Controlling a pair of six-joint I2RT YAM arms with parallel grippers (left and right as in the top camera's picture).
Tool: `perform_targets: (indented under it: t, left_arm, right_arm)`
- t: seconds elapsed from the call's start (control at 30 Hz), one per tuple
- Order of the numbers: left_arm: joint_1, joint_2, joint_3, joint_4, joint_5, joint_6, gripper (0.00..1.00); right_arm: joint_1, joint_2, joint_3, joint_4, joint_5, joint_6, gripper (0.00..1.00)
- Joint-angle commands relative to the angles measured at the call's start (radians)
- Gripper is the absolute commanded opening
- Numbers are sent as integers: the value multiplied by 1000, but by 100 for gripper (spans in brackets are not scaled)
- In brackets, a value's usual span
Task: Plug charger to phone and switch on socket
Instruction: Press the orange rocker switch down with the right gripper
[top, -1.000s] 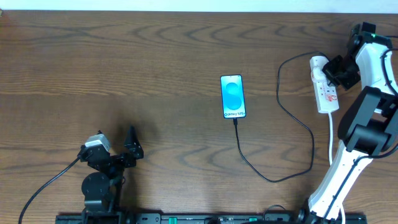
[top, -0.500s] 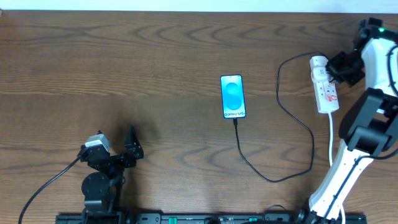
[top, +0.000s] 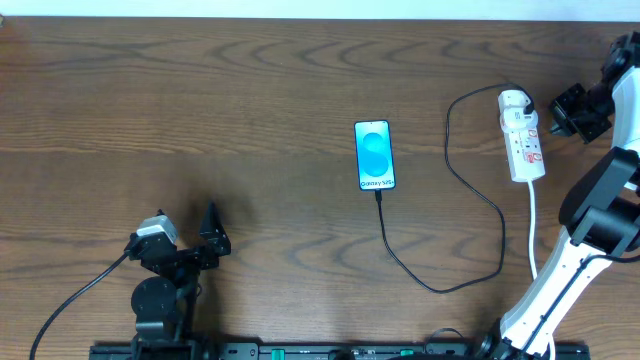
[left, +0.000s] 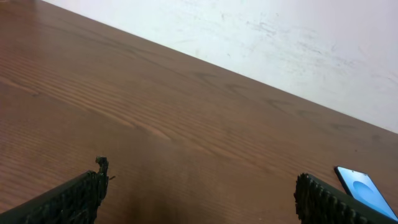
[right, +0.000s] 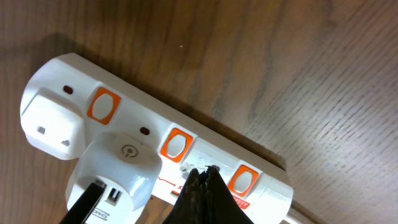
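Right gripper (right: 200, 180): jaws pinched together, empty; orange switch (right: 177, 144) of white power strip (right: 62, 102) just ahead-left of tips. Centre on rocker, press straight. Left gripper (left: 200, 177): jaws wide, empty.

The narrow white power strip (right: 208, 149) with orange-red switches lay diagonally on the brown wooden table (right: 311, 74). The right gripper (right: 202, 177), black jaws pressed together, overlapped its near edge between two switches.

You face a robotics lab bench: a bare dark brown wood-grain table (top: 200, 100) against a plain white wall (left: 280, 37), a black robot arm (top: 155, 290) and a white-and-black robot arm (top: 560, 270) standing at a black rail (top: 300, 351) along its near edge.
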Motion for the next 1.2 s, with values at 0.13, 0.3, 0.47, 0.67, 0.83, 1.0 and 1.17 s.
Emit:
perform_targets:
  t: [0.13, 0.3, 0.47, 0.67, 0.83, 1.0, 1.17]
  left_arm:
    - [-4, -6, -20, -19, -2, 9, 98]
    - [-4, -6, -20, -19, -2, 9, 98]
    - [-4, -6, -20, -19, -2, 9, 98]
    - [-4, -6, -20, -19, -2, 9, 98]
    - [-4, -6, -20, -19, -2, 9, 98]
    - [-4, -6, -20, -19, -2, 9, 98]
    - [-4, -6, -20, -19, -2, 9, 98]
  right_arm:
    - [10, 48, 5, 10, -47, -20, 1]
    - [16, 59, 5, 18, -63, -19, 1]
    - [21, 61, 5, 35, -73, -5, 1]
    - [55, 65, 0, 62, -69, 3, 1]
    - [97, 68, -40, 82, 45, 59, 1]
    - [136, 68, -95, 92, 29, 57, 1]
    - [167, 68, -106, 75, -6, 7, 1]
